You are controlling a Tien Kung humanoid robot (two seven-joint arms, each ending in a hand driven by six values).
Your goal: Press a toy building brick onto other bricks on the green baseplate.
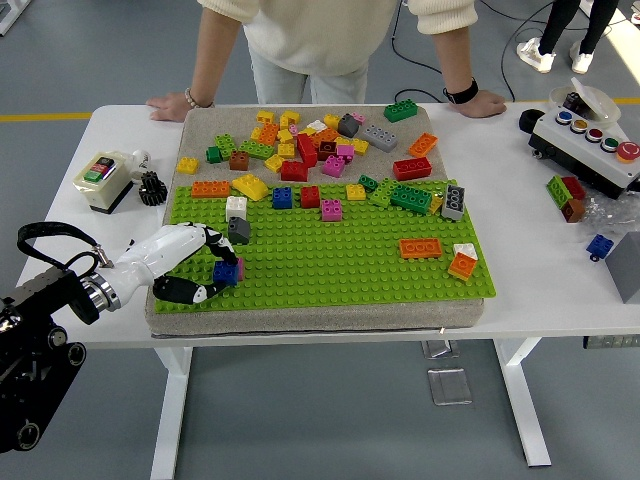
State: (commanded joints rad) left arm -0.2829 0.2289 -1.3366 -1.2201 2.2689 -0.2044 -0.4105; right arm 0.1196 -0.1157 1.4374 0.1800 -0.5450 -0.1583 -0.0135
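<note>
On the green baseplate [350, 260], the left hand [190, 270] pinches a blue brick [225, 272] between thumb and fingers.

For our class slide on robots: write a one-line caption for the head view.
Robot's left hand holds a blue brick over a pink brick on the green baseplate.

One green studded plastic baseplate [330, 255] lies on one grey felt mat [200, 125], with a single robot hand [185, 262] at its near left corner. Two orange flat bricks [421, 247] sit on the plate, one far left and one right. Far right on the table stands one grey button box [585, 145]; far left, one small white switch box [101, 178].
</note>
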